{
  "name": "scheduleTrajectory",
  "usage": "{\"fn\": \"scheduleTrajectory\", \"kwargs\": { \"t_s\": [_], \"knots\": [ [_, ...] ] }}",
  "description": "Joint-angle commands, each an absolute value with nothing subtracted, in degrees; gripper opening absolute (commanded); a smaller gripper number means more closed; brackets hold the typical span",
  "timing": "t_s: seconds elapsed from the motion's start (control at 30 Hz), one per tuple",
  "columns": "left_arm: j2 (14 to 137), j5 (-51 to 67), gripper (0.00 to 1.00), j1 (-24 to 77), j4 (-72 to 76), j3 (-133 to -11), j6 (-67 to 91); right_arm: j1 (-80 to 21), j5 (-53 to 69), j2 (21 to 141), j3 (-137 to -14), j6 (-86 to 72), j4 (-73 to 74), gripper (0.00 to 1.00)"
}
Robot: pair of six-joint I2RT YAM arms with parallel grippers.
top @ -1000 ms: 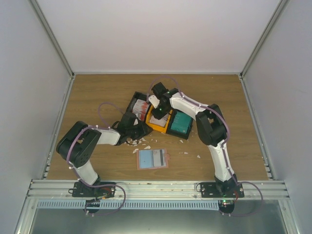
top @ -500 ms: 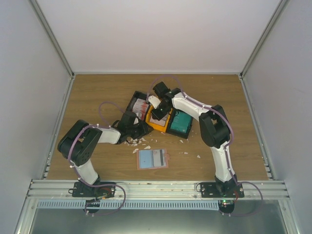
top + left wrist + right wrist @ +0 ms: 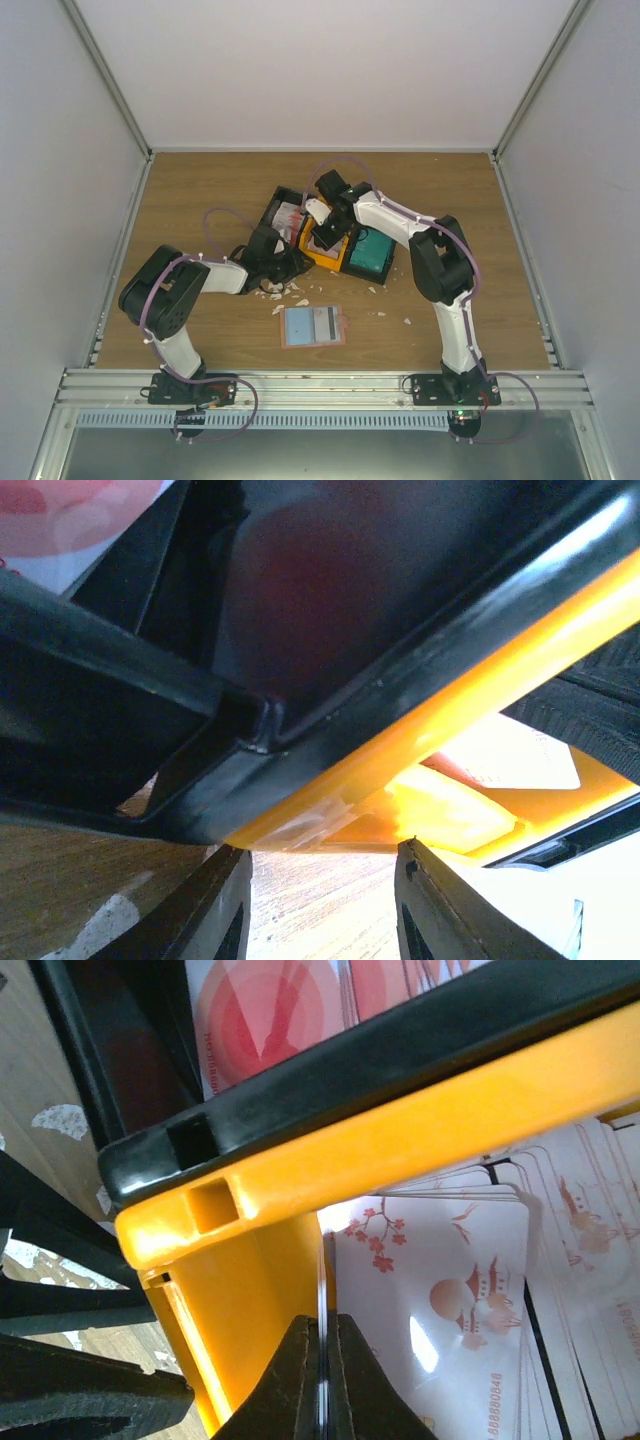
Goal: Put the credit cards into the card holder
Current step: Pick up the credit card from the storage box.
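The salmon-pink card holder (image 3: 313,326) lies flat on the wood near the front, with a teal-grey card face showing on it. Credit cards (image 3: 450,1300), white with red print, are stacked in the orange middle compartment of the black-and-orange tray (image 3: 322,262). More printed cards (image 3: 290,215) fill its left compartment and teal ones (image 3: 372,252) its right. My right gripper (image 3: 322,1400) reaches into the orange compartment (image 3: 240,1290), shut on one credit card (image 3: 323,1290) seen edge-on. My left gripper (image 3: 320,855) stands open, its fingertips (image 3: 225,880) at the tray's near lower edge (image 3: 330,800).
Irregular white scraps (image 3: 290,292) litter the wood between the tray and the card holder, with a few more scraps (image 3: 407,322) to the right. White walls enclose the table on three sides.
My right gripper's jaws have closed onto a card inside the orange compartment. The left arm has barely moved. The card holder has not moved.
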State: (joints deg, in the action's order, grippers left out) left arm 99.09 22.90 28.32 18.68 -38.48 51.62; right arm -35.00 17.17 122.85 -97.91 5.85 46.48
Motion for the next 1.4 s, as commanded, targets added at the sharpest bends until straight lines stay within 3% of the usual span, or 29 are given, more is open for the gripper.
{"fn": "scheduleTrajectory", "kwargs": {
  "t_s": [0.0,0.4,0.63,0.8,0.93,1.2,1.37],
  "knots": [
    [98.97,21.38,0.42,27.86,20.01,-39.35,50.34,-34.98,14.18,120.84,-98.76,4.8,46.65,0.0],
    [88.23,21.83,0.53,27.86,21.71,-34.89,49.93,-34.98,11.51,108.46,-97.6,-4.48,42.42,0.01],
    [75.65,22.75,0.59,27.61,22.2,-30.36,49.83,-34.78,21.44,94.78,-83.71,-24.3,29.19,0.0],
    [65.77,26.02,0.63,27.03,22.75,-27.14,50.74,-34.88,35.8,86.07,-68.78,-42.66,12.71,0.0],
    [60.56,29.64,0.67,26.64,23.54,-25.58,53.38,-34.81,36.03,82.02,-64.14,-45.66,9.17,0.01],
    [62.85,40.53,0.7,26.54,32.33,-27.05,57.47,-33.72,41.45,76.91,-60.5,-46.04,4.86,0.0],
    [65.22,44.57,0.64,26.55,38.51,-28.95,59.45,-32.6,45.89,76.67,-58.85,-46.23,1.59,0.01]
  ]
}}
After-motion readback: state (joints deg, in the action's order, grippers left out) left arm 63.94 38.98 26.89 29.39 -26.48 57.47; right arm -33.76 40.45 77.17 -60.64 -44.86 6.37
